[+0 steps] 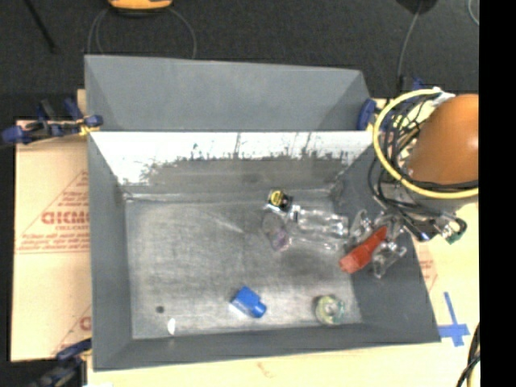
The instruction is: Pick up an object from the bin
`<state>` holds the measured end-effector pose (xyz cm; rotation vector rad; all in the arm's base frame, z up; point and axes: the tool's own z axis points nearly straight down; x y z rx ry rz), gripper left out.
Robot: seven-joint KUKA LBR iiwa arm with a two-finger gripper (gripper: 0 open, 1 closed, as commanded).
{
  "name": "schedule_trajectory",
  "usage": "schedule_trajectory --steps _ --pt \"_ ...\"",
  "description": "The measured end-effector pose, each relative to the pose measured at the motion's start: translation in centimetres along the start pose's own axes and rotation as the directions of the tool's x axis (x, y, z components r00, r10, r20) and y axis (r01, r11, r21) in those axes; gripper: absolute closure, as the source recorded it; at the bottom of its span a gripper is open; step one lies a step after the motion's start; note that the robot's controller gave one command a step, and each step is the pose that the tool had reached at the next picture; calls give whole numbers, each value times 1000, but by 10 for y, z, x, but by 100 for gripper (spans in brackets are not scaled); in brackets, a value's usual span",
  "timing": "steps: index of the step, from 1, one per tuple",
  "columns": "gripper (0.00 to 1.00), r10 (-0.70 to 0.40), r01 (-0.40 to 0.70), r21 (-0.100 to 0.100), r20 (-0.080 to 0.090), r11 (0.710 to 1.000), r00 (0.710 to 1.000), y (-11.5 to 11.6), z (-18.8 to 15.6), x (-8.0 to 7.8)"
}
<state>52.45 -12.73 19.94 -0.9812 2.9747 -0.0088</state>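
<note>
Dark speckled floor [266, 14], even light

Orange dome cover [448, 139]; yellow and black cables [385, 147] looped round; seemingly green connector [458, 232].

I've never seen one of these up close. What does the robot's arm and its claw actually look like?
The wrist wears a smooth, rounded orange cover, shaped like a dome. Yellow and black cables loop around it in a ring. At its end sits the claw, a small cluster of grey, shiny metal parts with thin dark wiring beside it.
</note>
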Motion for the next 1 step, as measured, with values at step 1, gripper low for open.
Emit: schedule_trajectory --steps 1 --pt "100 -333 333 -1 1 943 943 -7 -127 -22"
